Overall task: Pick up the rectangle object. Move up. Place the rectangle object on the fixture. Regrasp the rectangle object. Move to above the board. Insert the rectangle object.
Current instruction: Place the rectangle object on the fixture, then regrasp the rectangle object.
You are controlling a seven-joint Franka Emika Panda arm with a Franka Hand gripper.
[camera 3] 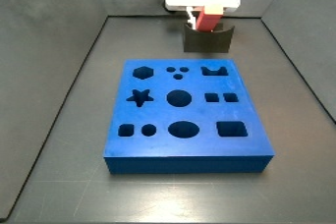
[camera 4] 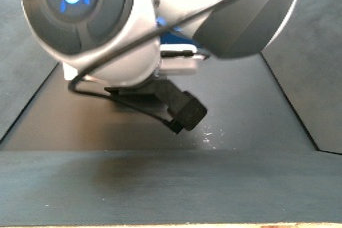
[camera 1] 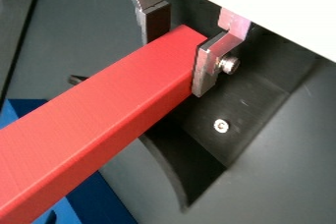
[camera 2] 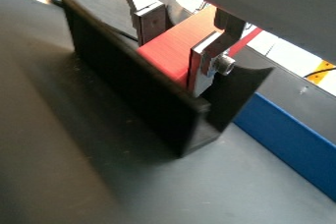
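Gripping the rectangle object (camera 1: pixel 98 110) between its silver fingers (camera 1: pixel 210 66), the gripper (camera 2: pixel 178 43) stood over the fixture (camera 2: pixel 144 95) in both wrist views. The red-orange block's end sat clamped between the pads, resting in the fixture's notch. In a side view, gripper and fixture (camera 3: pixel 207 40) lay at 12 o'clock from the board (camera 3: pixel 184 115), just beyond its far edge.

Worktop (camera 3: pixel 53 159): flat, dark grey, slightly shiny, unevenly lit. Raised dark side walls (camera 3: pixel 59 90) border its left and right edges. Grey wall visible beyond the far edge.

The gripper (camera 3: pixel 206 16) hangs at the far edge.
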